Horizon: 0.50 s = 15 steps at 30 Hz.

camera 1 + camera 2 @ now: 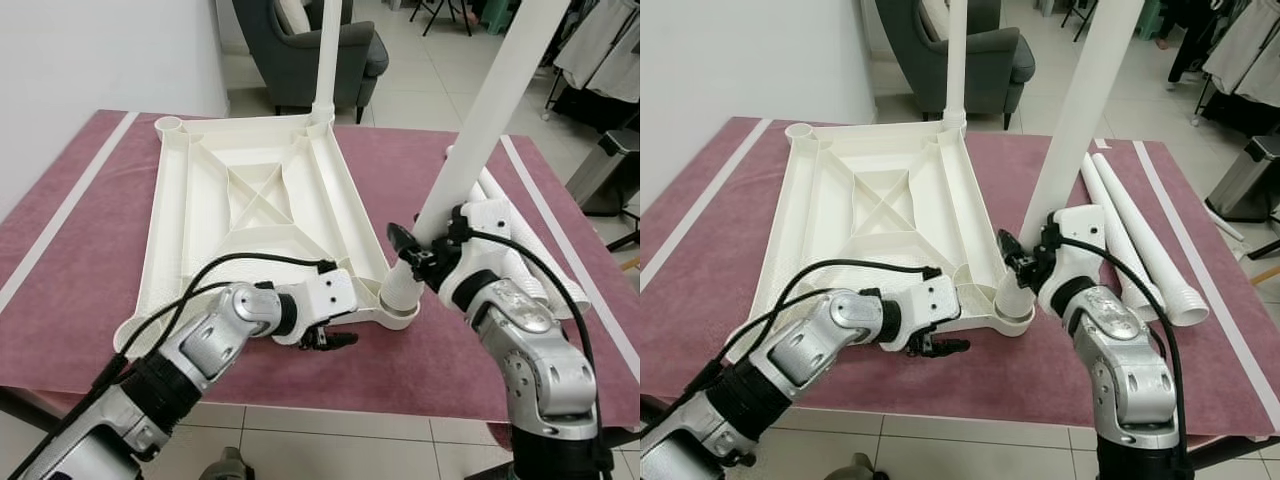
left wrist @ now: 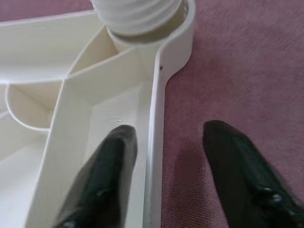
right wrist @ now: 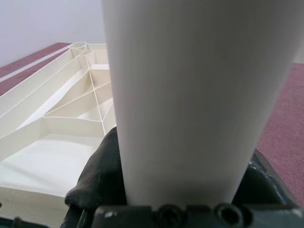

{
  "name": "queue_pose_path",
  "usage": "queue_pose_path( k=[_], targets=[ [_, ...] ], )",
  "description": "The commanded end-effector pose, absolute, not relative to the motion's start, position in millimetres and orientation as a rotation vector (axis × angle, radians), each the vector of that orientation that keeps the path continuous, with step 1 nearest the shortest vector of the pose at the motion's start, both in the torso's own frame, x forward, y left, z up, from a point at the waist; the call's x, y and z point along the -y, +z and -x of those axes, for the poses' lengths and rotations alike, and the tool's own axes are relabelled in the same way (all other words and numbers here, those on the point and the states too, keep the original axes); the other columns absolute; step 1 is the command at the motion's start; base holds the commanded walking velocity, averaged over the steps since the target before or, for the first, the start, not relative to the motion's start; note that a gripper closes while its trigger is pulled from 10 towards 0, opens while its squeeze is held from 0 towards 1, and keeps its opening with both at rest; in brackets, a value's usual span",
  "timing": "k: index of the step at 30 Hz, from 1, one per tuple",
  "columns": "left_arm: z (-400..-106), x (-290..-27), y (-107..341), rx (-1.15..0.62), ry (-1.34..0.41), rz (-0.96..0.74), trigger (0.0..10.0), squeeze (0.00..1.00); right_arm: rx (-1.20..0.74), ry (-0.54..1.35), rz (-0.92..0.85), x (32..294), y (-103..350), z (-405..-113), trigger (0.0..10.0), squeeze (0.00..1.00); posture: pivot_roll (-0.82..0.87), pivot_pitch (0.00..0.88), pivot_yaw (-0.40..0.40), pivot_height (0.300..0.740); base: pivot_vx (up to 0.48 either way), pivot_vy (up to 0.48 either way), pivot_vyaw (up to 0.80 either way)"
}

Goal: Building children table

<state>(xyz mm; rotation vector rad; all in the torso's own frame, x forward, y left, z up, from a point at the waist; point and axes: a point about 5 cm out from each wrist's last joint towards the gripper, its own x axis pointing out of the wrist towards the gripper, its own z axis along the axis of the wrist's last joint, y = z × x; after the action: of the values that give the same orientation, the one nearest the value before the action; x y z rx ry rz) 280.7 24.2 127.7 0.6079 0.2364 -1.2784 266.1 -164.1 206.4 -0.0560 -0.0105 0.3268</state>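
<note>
A white plastic table top (image 1: 250,190) lies upside down on the maroon cloth. One white leg (image 1: 328,50) stands upright in its far right corner. My right gripper (image 1: 428,250) is shut on a second white leg (image 1: 480,130), low on the tube, which leans to the right. That leg's ribbed end (image 2: 137,14) sits in the near right corner socket (image 1: 400,305). In the right wrist view the leg (image 3: 190,95) stands between the black fingers (image 3: 99,175). My left gripper (image 1: 335,338) is open astride the top's near rim (image 2: 154,118), one finger inside and one outside.
Two spare white legs (image 1: 1140,230) lie on the cloth to the right of the top. The far left corner socket (image 1: 168,125) holds nothing. A dark armchair (image 1: 290,60) stands beyond the table. A grey bin (image 1: 610,170) is at the right.
</note>
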Motion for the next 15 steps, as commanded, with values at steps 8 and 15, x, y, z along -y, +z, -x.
queue_pose_path(
  k=[8,15],
  targets=[
    [-292.9,-22.8,122.2,-0.231,-1.194,-0.640,0.0,0.00,-0.018,0.343,0.051,163.8,199.8,-259.9,10.0,0.00,0.07,0.031,0.031,0.740,0.000,0.000,0.00],
    [-294.3,-26.9,124.2,-0.225,-1.221,-0.633,0.0,0.00,-0.033,0.372,0.064,165.5,194.6,-258.4,10.0,0.00,0.07,0.030,0.034,0.740,0.000,0.000,0.00]
  ],
)
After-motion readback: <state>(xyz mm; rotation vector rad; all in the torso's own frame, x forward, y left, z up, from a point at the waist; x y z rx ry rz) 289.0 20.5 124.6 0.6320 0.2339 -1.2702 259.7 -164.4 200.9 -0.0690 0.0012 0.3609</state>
